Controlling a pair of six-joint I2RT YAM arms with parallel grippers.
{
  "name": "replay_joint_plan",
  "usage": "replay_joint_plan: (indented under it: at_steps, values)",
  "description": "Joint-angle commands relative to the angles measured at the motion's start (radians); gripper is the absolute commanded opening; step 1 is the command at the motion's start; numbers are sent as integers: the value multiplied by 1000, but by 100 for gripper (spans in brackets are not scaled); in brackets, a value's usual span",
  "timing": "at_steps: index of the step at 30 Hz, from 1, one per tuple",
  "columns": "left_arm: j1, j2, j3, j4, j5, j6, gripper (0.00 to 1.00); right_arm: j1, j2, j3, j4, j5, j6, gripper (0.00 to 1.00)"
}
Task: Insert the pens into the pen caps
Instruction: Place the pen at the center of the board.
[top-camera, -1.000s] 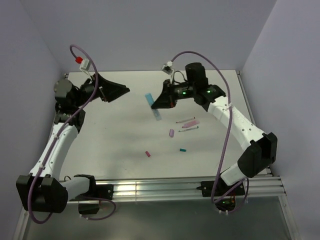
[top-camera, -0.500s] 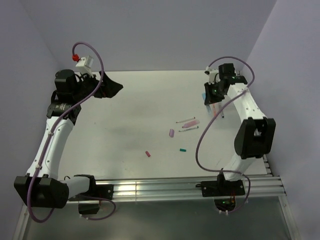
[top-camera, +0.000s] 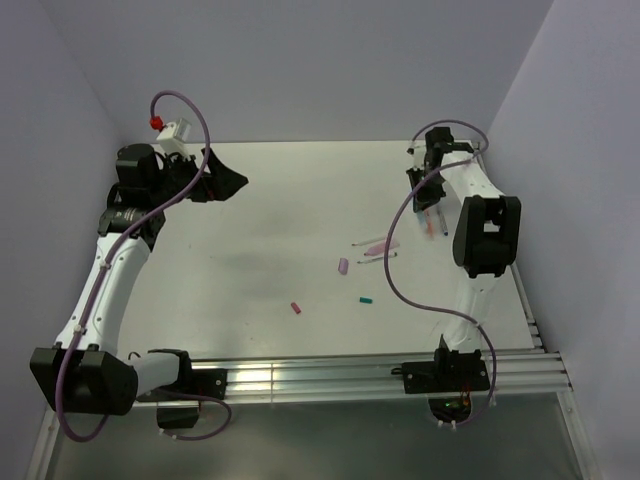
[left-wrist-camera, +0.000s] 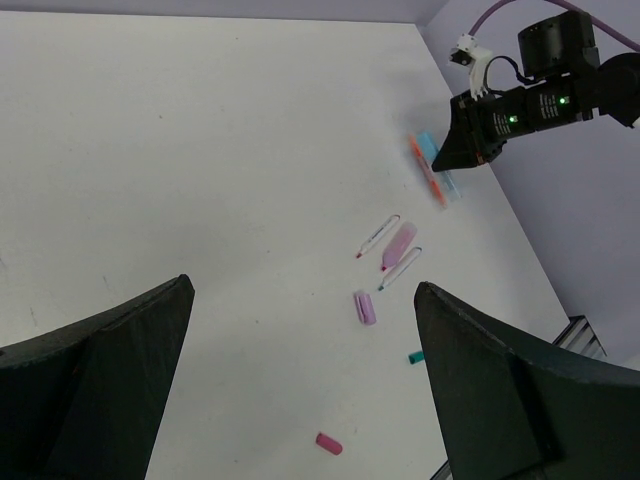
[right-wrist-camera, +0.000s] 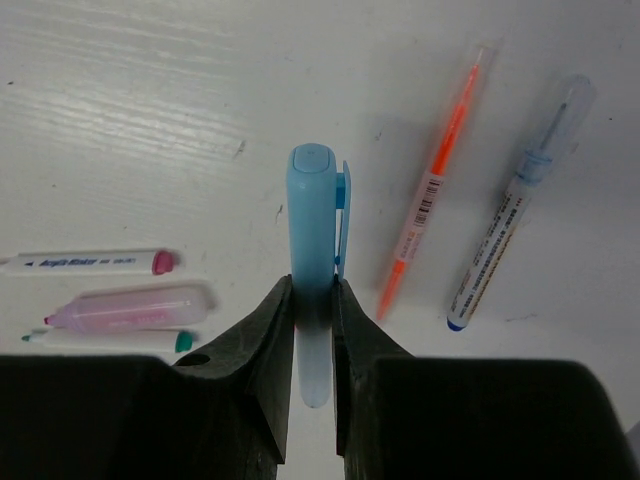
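My right gripper (right-wrist-camera: 314, 295) is shut on a light blue pen (right-wrist-camera: 314, 230) with a clip cap and a pale lower end. It holds it just above the table at the far right (top-camera: 422, 196). An orange-red pen (right-wrist-camera: 432, 205) and a blue-tipped pen (right-wrist-camera: 512, 250) lie right of it. A pink pen (right-wrist-camera: 130, 306) and two thin whitish pens (right-wrist-camera: 90, 263) lie left of it. My left gripper (left-wrist-camera: 300, 400) is open and empty, high at the far left (top-camera: 218, 180). A lilac cap (left-wrist-camera: 365, 307), a teal cap (left-wrist-camera: 416, 357) and a pink-red cap (left-wrist-camera: 329, 444) lie mid-table.
Lilac walls close the table on the left, back and right. The right arm's purple cable (top-camera: 400, 250) hangs over the right side of the table. A metal rail (top-camera: 320, 375) runs along the near edge.
My right arm swung from the table's middle to the far right corner with the light blue pen in its grip. My left gripper shifted slightly left.
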Motion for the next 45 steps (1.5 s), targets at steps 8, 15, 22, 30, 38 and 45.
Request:
replay_joint_plan:
  at_steps: [8,15,22,30,38,45]
  values:
    - [-1,13,26,4,5,14,99,-20,84,50,28,82,16,1]
    - [-1,33,46,-33,7,43,100,-34,104,52,27,97,-5,11]
    - [-1,39,49,-45,5,71,100,-43,91,44,28,112,-17,34]
    - [1,47,72,-68,27,102,99,-46,40,48,21,102,-31,37]
    - [1,28,53,-90,146,210,100,-23,-165,29,-2,-52,-207,40]
    - [1,45,45,-134,231,249,100,129,-285,-85,-45,-113,-517,47]
